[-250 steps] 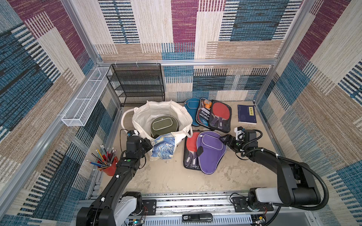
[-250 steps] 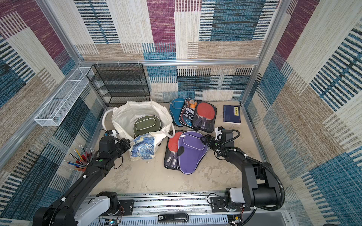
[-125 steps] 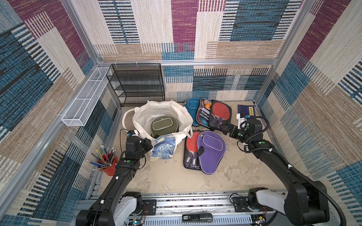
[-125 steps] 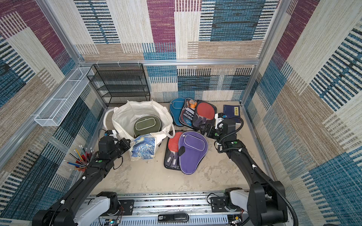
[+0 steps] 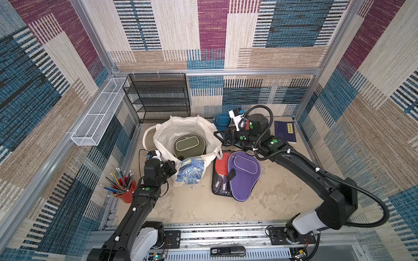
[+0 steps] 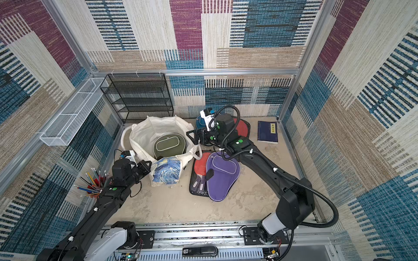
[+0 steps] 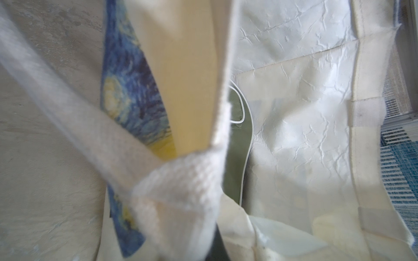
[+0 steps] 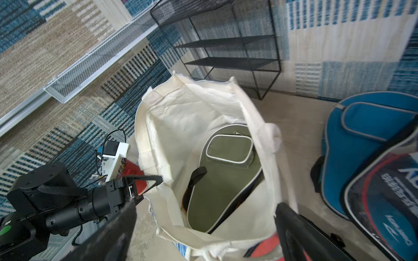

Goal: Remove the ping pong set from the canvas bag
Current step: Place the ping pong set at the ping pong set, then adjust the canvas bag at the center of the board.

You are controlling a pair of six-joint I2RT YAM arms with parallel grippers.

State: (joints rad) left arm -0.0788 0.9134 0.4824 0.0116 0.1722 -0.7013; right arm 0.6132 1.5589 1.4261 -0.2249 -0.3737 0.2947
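Your olive ping pong set lies flat at the bottom of the canvas bag, which stands open in front of the black mesh shelf. Your left gripper is pinched onto the bag's near rim, beside the starry print. Your right gripper hovers over the bag's right rim with its jaws spread wide and nothing between them. A purple paddle case lies just right of the bag.

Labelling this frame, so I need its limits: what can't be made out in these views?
- Left gripper: jaws hidden in left wrist view by blurred canvas bag cloth.
- Green case: near end behind the bag's wall, both top views.
- Red paddle set: mostly covered by the right arm, top views.
- Blue book: cover print too small, top views.
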